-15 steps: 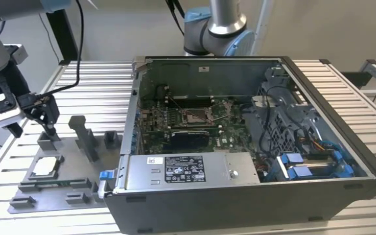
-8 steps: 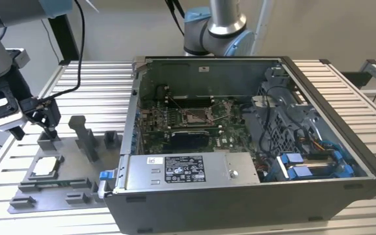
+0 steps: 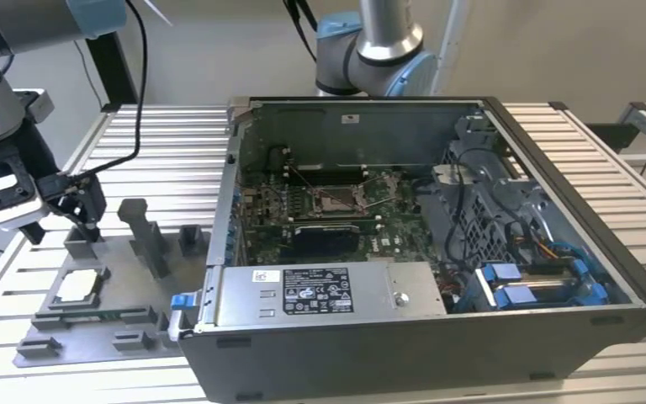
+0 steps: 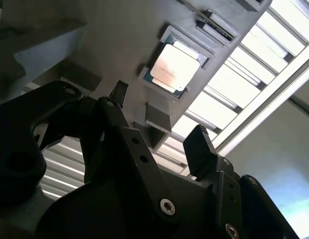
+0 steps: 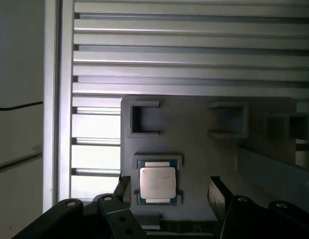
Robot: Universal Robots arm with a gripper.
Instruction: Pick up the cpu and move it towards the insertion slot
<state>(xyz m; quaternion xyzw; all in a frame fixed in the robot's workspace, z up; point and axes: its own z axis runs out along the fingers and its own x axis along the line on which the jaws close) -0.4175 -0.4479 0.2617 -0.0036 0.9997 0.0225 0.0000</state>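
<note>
1. A fixture plate [image 3: 121, 296] is laid on the bench [image 3: 166, 151], at the exterior view's left.
2. The cpu [image 3: 78, 286] is seated in a recess of that plate, near its left edge.
3. A computer case [image 3: 413, 358] is set just beside the plate, on its right.
4. The insertion slot [image 3: 340, 198] is found inside the case, well apart from the cpu.
5. The jaws are held above the plate, clear of the cpu.

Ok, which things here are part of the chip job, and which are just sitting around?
For the job: the chip in its grey tray; the socket inside the computer case; the tool, open by the chip.
Lying about: the upright grey blocks; the power supply box; the blue connectors.
</note>
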